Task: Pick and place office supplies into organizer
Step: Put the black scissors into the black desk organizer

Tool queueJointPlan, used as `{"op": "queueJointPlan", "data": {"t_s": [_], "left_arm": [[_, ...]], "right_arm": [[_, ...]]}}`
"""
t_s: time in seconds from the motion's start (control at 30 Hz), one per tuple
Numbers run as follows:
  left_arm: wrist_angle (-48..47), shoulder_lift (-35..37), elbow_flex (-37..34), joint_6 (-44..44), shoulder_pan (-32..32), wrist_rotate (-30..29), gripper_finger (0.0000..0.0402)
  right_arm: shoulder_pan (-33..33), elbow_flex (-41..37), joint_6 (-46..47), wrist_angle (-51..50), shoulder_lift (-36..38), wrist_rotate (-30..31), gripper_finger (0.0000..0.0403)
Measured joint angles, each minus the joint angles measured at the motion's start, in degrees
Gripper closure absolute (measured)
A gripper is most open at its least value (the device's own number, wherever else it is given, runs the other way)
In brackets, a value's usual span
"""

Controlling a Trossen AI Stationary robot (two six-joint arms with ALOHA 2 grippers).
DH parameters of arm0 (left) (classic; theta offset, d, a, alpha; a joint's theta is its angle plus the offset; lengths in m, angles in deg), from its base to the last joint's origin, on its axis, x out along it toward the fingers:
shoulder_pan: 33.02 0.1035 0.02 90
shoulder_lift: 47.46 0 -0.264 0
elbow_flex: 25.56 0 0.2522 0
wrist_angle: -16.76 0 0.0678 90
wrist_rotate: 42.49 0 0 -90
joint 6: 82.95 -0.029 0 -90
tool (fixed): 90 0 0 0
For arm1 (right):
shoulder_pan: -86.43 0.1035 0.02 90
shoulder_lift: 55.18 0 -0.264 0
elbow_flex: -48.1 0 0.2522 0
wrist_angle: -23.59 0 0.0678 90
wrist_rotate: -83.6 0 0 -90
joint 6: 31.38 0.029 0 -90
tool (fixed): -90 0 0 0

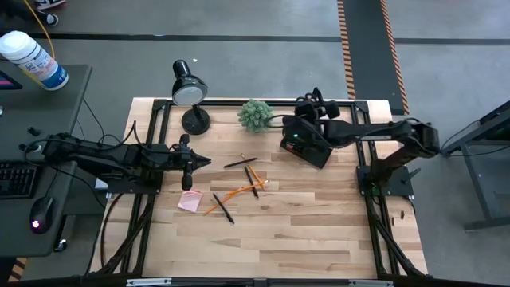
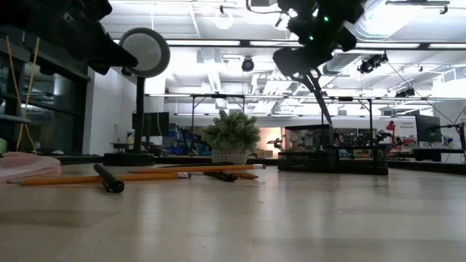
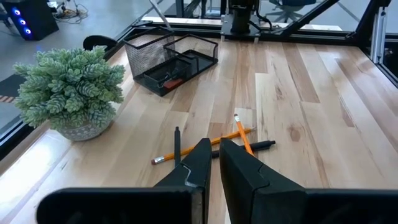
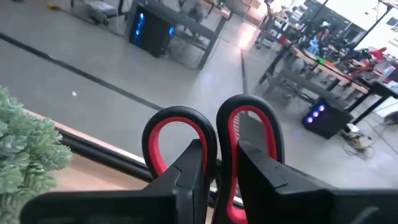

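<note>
My right gripper (image 4: 217,152) is raised above the far right of the table, beside the green plant (image 1: 255,115), and is shut on the scissors (image 4: 249,115). Their two red-lined black handle loops stick out beyond the fingers. The black mesh organizer (image 3: 171,59) stands on the table under that arm. Orange pencils (image 1: 239,191) and black pens (image 1: 223,209) lie crossed mid-table. A pink sticky pad (image 1: 190,201) lies flat to their left. My left gripper (image 3: 214,155) hangs at the table's left, shut on nothing, pointing at the pencils. My right gripper pinches the scissors between its two fingers where the two handle loops meet (image 4: 210,138). The loops stand side by side past the fingertips, pointing toward the table's far edge. The scissors are lifted clear of the table. Their blades point down below the gripper.
A black desk lamp (image 1: 190,92) stands at the far left of the table, next to the plant. Black frame rails (image 1: 151,143) run along the table's left, right and far edges. The near half of the wooden top (image 1: 279,239) is bare.
</note>
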Motion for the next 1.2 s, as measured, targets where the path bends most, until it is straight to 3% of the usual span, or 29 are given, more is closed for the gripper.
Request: {"op": "queueJointPlan", "data": {"t_s": [0.3, 0.67, 0.93, 1.2], "left_arm": [[0.57, 0.02, 0.00, 0.13, -0.01, -0.01, 0.0378], [1.44, 0.02, -0.02, 0.09, -0.01, -0.03, 0.0378], [1.66, 0.02, 0.00, -0.17, 0.01, -0.03, 0.0378], [1.66, 0.02, -0.02, -0.17, 0.01, -0.03, 0.0378]], "right_arm": [[-1.50, -10.76, -17.53, 27.37, 5.51, -5.53, 0.0338], [-1.71, -7.75, -23.49, 28.52, 7.54, -10.06, 0.0338], [-4.71, -15.04, -22.69, 32.65, 7.52, -17.08, 0.0338], [-7.75, -23.38, -24.07, 47.90, 7.50, -25.11, 0.0338]]}}
